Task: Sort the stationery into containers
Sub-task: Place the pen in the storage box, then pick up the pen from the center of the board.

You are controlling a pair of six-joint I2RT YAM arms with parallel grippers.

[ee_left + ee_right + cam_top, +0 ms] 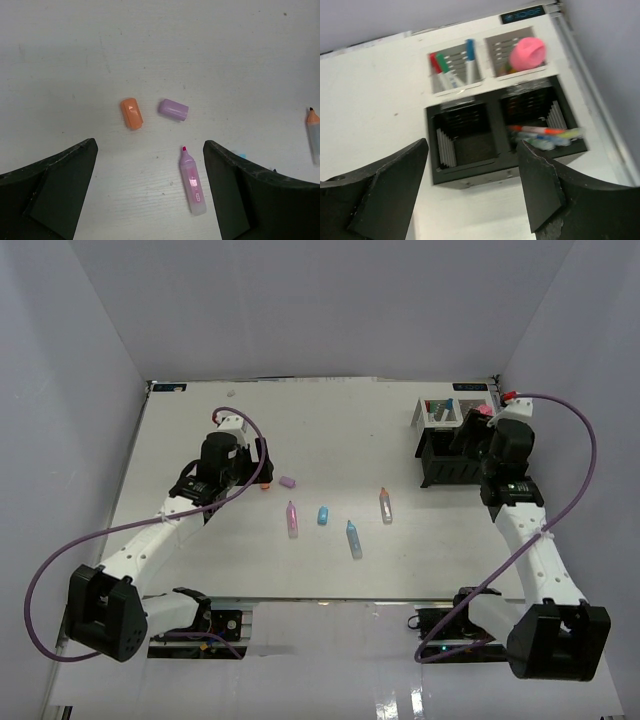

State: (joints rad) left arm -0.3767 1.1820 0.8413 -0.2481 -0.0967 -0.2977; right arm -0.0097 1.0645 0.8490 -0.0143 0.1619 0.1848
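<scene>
A blue highlighter [354, 539] lies nearest the arm bases on the white table [300, 440]. Beyond it lie a pink highlighter [192, 181], a small blue cap [323, 515] and an orange-tipped highlighter [385, 504]. Just past them the left gripper [150, 145] hovers over an orange cap [131, 113] and a purple cap [173, 109], jaws spread wide and holding nothing. Far right, the right gripper [470, 147] hangs over the black organizer [470, 175], jaws parted and holding nothing. The organizer's right compartment holds highlighters [545, 136]. The white mesh compartments [456, 57] behind hold pens [442, 70] and a round pink object [529, 53].
</scene>
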